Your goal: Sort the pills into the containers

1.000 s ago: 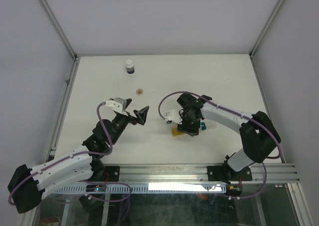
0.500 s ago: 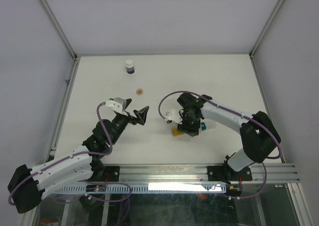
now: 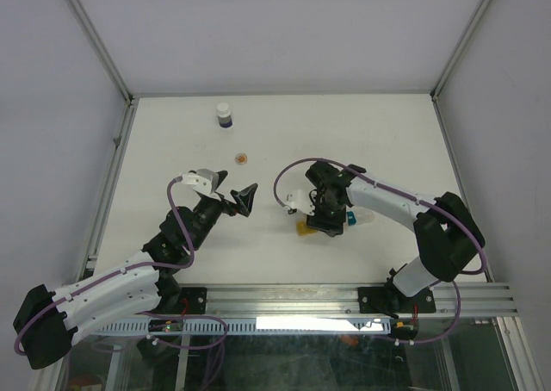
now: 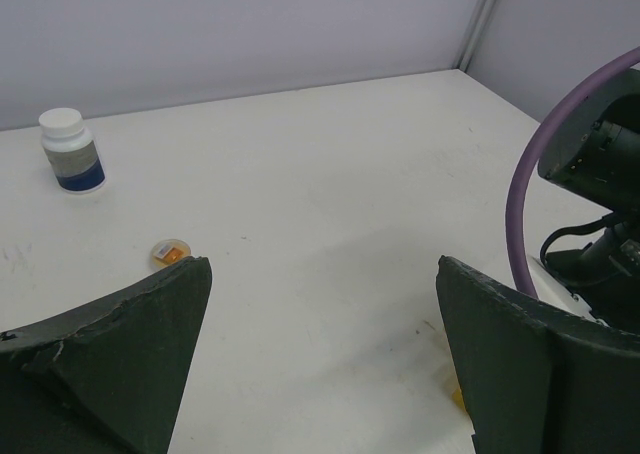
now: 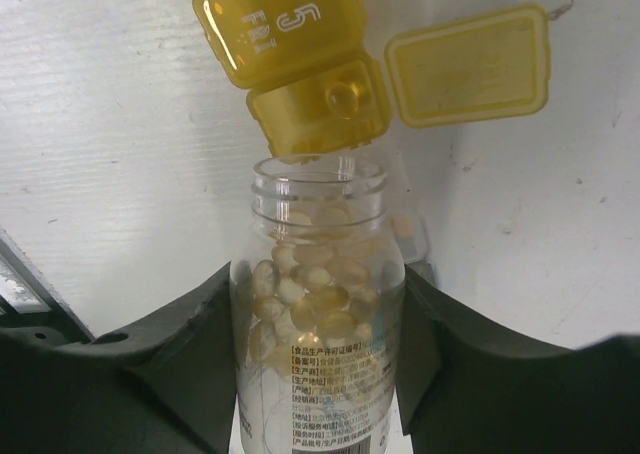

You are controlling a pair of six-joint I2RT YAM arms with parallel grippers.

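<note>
Nothing has moved in the last second. The right jaws, half open, stay clamped on the clear pill bottle (image 5: 318, 364), its mouth tipped right at the yellow box (image 5: 315, 109). The box's lid (image 5: 468, 64) is open, and what looks like one pill (image 5: 342, 97) sits inside. Left of the box, the left jaws hang wide open and empty. The pouring seems stuck.

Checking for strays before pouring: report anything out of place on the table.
A small round disc with an orange centre lies alone, away from the yellow container and nearer the white bottle; it is too small to identify.
</note>
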